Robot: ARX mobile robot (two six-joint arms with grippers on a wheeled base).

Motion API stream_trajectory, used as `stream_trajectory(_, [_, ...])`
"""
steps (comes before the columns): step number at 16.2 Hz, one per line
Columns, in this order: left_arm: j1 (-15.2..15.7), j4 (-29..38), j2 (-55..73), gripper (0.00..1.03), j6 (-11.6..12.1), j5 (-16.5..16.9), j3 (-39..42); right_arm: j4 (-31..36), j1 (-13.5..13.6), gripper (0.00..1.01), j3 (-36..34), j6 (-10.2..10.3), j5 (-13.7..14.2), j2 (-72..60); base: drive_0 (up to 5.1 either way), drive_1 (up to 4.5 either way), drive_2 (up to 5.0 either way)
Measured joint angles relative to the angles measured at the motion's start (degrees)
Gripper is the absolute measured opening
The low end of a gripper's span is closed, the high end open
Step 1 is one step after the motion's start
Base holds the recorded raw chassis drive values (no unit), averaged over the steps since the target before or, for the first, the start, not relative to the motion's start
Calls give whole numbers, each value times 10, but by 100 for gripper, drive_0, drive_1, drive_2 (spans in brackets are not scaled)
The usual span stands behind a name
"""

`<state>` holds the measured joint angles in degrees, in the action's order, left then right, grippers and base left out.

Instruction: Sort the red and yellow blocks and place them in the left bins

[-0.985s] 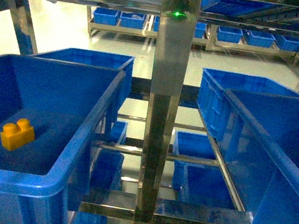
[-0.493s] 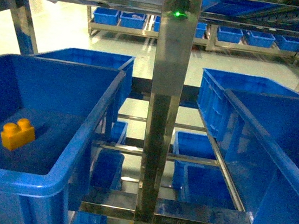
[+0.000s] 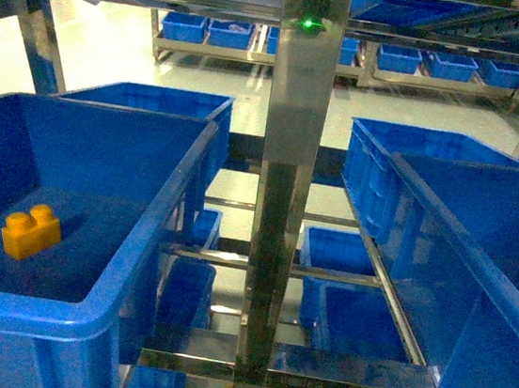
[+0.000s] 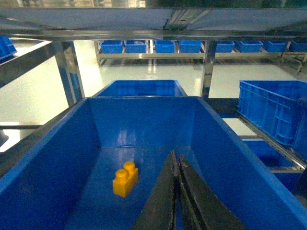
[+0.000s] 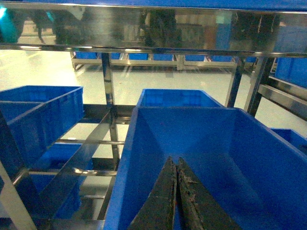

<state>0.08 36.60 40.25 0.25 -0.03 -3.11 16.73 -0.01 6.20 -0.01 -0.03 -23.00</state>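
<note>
The yellow block (image 3: pixel 30 230) lies on the floor of the near left bin (image 3: pixel 153 224), studs up; in the left wrist view the same block (image 4: pixel 125 178) rests left of my left gripper (image 4: pixel 175 155). That gripper is shut and empty, hanging above the bin (image 4: pixel 144 120) floor, apart from the block. A second left bin (image 3: pixel 157 101) stands behind the first. My right gripper (image 5: pixel 173 160) is shut with nothing between its fingers, over a blue crate (image 5: pixel 192 127) on the right. The red block is out of view. Neither gripper shows in the head view.
A steel rack post (image 3: pixel 284 188) rises between the left and right crates. Two more blue crates (image 3: pixel 447 208) stand on the right, with smaller ones (image 3: pixel 342 289) on a lower shelf. A steel shelf (image 4: pixel 153 21) runs close overhead. Far racks hold several blue crates.
A dark shape at the head view's left edge, over the near left bin, has slipped out of view. The yellow block has not moved.
</note>
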Motion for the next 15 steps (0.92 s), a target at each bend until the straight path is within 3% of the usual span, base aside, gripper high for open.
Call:
stream_trajectory(1, [0, 35, 1, 2, 0, 0, 15, -5, 0, 2, -8, 1, 0, 14, 0, 0, 0])
stream_trajectory(13, [0, -189, -225, 2, 0, 0, 24, -67, 0, 2, -54, 0, 0, 130, 0, 0, 0])
stream_trajectory(15, [0, -216, -253, 2, -1, -1, 24, -173, 0, 2, -54, 0, 0, 217, 0, 0, 0])
